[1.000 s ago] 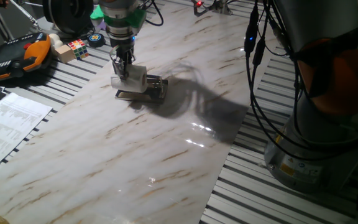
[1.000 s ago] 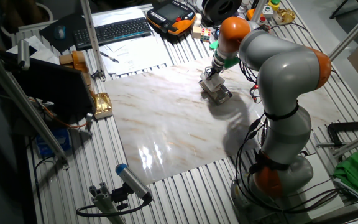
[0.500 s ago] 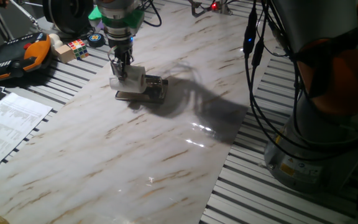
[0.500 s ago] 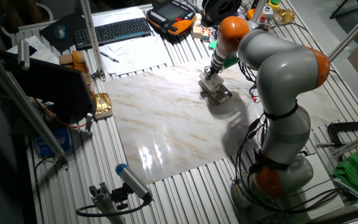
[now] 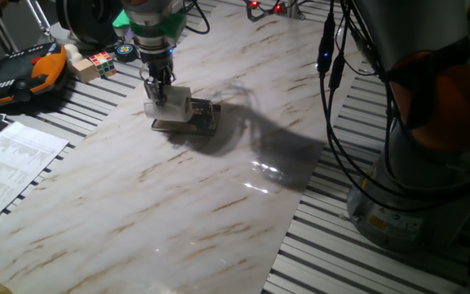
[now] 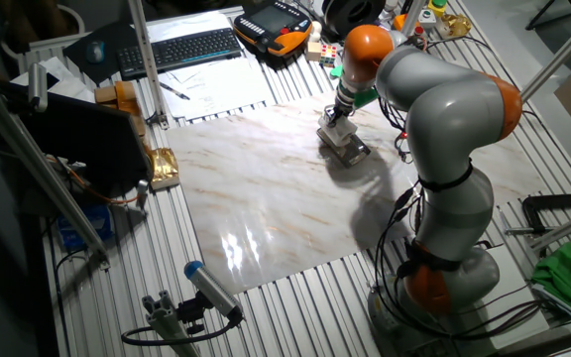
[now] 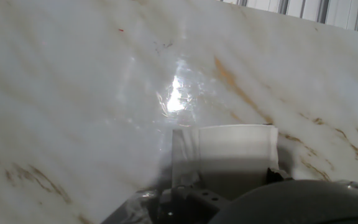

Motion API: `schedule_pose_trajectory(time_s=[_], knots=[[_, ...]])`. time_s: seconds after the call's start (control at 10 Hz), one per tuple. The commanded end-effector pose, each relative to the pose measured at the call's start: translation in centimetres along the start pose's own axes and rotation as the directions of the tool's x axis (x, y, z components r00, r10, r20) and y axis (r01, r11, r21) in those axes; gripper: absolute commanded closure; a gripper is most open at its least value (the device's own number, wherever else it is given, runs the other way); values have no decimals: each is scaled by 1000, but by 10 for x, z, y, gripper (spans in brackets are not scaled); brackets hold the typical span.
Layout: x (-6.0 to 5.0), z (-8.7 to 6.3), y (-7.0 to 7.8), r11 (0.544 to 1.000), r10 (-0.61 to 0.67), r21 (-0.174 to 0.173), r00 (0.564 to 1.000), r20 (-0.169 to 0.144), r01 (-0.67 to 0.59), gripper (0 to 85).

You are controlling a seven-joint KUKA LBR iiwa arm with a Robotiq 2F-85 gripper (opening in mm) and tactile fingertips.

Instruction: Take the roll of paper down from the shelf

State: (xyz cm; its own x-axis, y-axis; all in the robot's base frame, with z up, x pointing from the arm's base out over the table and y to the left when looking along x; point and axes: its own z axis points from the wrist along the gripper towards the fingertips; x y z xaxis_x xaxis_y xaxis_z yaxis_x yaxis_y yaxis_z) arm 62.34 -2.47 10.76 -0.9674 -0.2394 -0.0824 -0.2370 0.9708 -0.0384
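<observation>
surface: glossy marble board | slatted metal table | glare patches

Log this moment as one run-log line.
phase: grasp | gripper: shut on roll of paper | roll: on shelf, not yet taken down | surface: marble board

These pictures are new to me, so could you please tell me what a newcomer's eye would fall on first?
The big grey and orange arm dominates, bent over the marble-patterned table. At its tip the gripper is down on the roll of paper, which sits on the shelf near the table's far edge. Beyond that edge lie an orange and black pendant and a colourful cube.
</observation>
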Motion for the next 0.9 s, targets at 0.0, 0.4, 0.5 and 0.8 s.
schedule_pose_trajectory(time_s=[0.0,0.4,0.5,0.8], knots=[[0,0,0,1000,0,2,1000,-2,0,843],[-11,-1,0,1000,-25,-15,1000,18,26,843],[-16,0,0,999,-32,-15,999,30,33,843],[-28,6,2,999,-46,-17,997,55,47,843]])
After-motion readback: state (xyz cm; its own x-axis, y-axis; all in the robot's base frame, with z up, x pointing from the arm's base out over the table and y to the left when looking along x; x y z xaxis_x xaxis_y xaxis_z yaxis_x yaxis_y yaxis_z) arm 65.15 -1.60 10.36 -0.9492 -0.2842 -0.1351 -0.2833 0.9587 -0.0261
